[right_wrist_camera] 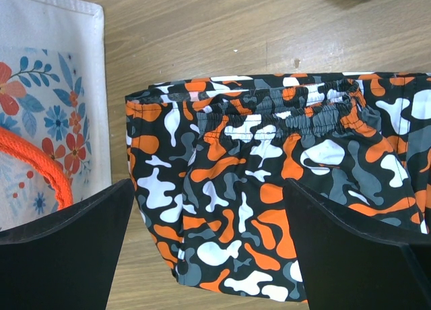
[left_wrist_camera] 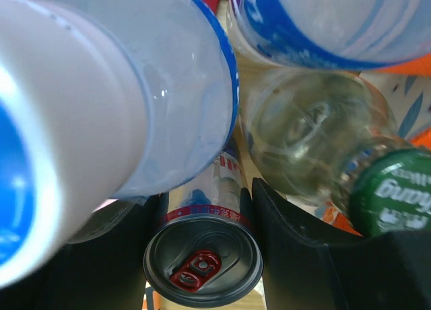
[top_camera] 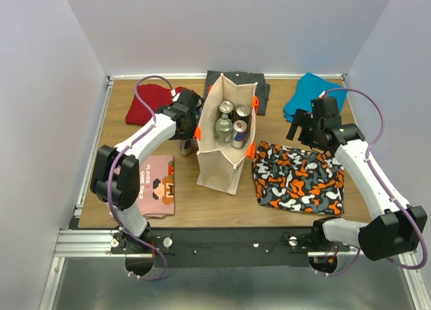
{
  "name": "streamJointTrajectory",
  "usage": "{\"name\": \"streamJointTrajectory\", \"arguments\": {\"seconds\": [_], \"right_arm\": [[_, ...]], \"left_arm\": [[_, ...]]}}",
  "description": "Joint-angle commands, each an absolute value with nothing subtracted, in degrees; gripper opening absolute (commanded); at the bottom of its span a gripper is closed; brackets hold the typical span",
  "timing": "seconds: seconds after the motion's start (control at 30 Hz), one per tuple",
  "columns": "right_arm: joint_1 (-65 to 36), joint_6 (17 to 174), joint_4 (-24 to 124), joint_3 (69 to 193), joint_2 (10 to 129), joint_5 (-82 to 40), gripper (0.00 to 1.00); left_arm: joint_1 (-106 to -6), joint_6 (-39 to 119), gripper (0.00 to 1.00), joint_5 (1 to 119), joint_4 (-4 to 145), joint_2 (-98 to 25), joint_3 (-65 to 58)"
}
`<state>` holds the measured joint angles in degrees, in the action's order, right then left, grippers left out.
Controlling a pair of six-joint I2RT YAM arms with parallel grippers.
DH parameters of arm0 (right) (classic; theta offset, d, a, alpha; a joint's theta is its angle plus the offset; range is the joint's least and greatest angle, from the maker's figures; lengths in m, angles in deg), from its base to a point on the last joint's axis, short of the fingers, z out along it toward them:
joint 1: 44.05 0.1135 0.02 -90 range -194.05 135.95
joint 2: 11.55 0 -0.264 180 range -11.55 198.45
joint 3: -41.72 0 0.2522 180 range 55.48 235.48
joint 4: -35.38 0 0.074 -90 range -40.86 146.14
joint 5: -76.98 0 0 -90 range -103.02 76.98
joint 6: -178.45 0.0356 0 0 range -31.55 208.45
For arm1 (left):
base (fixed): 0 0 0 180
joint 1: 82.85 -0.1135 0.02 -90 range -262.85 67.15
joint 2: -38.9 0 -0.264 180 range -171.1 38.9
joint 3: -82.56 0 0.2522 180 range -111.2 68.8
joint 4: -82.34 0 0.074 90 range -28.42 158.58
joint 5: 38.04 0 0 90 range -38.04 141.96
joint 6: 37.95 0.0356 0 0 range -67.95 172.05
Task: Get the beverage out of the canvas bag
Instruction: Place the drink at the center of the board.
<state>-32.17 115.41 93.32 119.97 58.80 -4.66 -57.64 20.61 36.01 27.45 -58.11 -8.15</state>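
Our left claw point(left_wrist_camera: 204, 205) is clenched on a can point(left_wrist_camera: 202, 263), with a black finger pressed to each side just under the lid with its red tab. The can stands on the table point(top_camera: 215, 205) outside the canvas bag point(top_camera: 219, 165), just beside the wall nearest our left arm. Three bottles crowd close around it: a white-capped bottle point(left_wrist_camera: 168, 87), a blue-labelled bottle point(left_wrist_camera: 323, 20) and a green-capped bottle point(left_wrist_camera: 303, 141). The bag stands upright and open in the middle of the table, with more drinks point(top_camera: 223, 128) inside. Our right claw point(right_wrist_camera: 209, 256) is spread wide and holds nothing. It hangs over the patterned shorts point(right_wrist_camera: 269, 175), which lie just beside the bag's other side.
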Motion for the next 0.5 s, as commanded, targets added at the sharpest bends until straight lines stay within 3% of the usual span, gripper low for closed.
{"name": "streamJointTrajectory", "arguments": {"seconds": [0.0, 0.1, 0.17, 0.2, 0.27, 0.37, 0.47], "right_arm": [[-32.6, 115.5, 93.9, 119.4, 58.9, -3.9, 1.0], [-32.6, 115.4, 93.8, 119.3, 58.9, -3.8, 1.0], [-32.7, 115.5, 93.9, 119.2, 58.9, -3.8, 1.0], [-32.6, 115.6, 93.9, 119.2, 58.9, -4.0, 1.0], [-32.6, 115.6, 93.9, 119.2, 58.9, -3.9, 1.0], [-32.6, 115.5, 93.9, 119.3, 59.0, -4.0, 1.0], [-32.7, 115.5, 93.9, 119.4, 59.2, -4.1, 1.0]], "left_arm": [[-58.2, 19.6, 0.0, 33.7, 29.3, -59.4, -12.6], [-58.2, 19.4, 0.0, 33.1, 29.0, -59.5, -12.7], [-58.2, 19.3, 0.06, 32.7, 28.6, -59.5, -12.8], [-58.2, 19.3, 0.14, 32.5, 28.4, -59.3, -12.8], [-58.2, 19.3, 0.16, 32.2, 28.2, -59.1, -12.6], [-58.2, 19.4, 0.31, 32.0, 28.0, -58.8, -12.3], [-58.2, 19.4, 0.33, 31.9, 28.0, -58.5, -12.0]]}}
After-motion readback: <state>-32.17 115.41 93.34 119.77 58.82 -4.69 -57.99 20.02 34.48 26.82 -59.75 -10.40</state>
